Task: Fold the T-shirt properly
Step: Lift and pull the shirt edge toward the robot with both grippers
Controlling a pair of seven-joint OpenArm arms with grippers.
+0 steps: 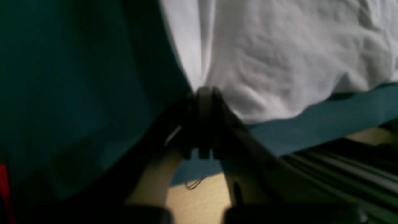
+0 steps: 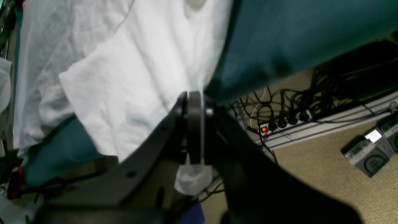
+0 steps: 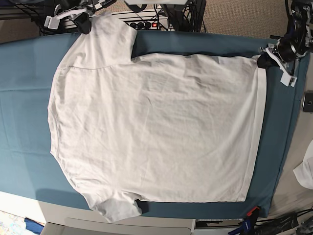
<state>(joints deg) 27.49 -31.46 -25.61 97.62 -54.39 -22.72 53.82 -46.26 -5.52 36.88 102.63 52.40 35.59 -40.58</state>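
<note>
The white T-shirt lies spread flat on the teal cloth, collar end to the left and hem to the right in the base view. My right gripper is at the far left corner, shut on the upper sleeve. The right wrist view shows its jaws pinched together on white fabric, a bit of which pokes out behind them. My left gripper is at the far right corner, shut on the hem corner. In the left wrist view its jaws clamp the shirt's edge.
A power strip with a red light and tangled cables lies on the carpet beyond the table's far edge, beside grey devices. A small white cloth scrap sits off the table's right end. A dark phone-like object lies at the right.
</note>
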